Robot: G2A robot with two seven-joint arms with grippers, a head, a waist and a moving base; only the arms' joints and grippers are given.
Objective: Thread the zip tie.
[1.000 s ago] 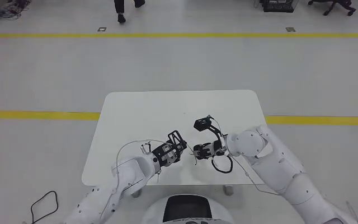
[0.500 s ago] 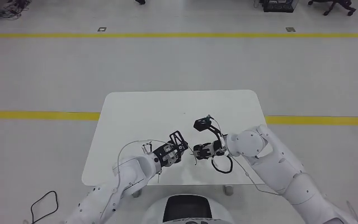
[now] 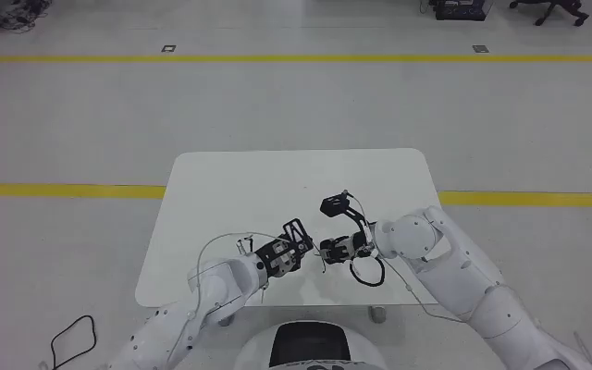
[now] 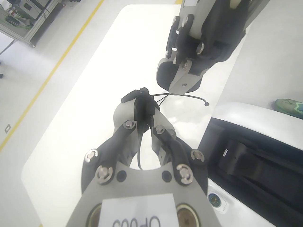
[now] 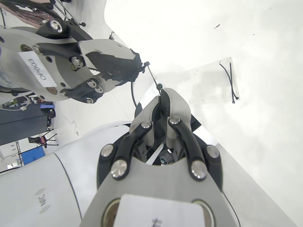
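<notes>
A thin black zip tie [image 4: 189, 95] spans the short gap between my two grippers above the white table [image 3: 231, 185]. My left gripper [image 4: 143, 98] is shut on the tie's head end. In the right wrist view the head [image 5: 147, 63] sticks out just past the left gripper [image 5: 137, 68]. My right gripper [image 5: 162, 93] is shut on the strap [image 5: 153, 77] a little below the head. In the left wrist view the free tail curls out beyond the right gripper [image 4: 171, 90]. From above, the left gripper [image 3: 294, 242] and right gripper [image 3: 326, 250] nearly touch near the table's front edge.
A clear flat holder [image 5: 213, 79] with two spare black zip ties [image 5: 232, 81] lies on the table beyond the right gripper. The table's far half [image 3: 296, 176] is bare. Yellow floor lines [image 3: 83, 191] run past both sides of the table.
The left gripper has shifted slightly toward the right gripper and the front edge. The right arm has stayed nearly still, and both keep hold of the tie.
</notes>
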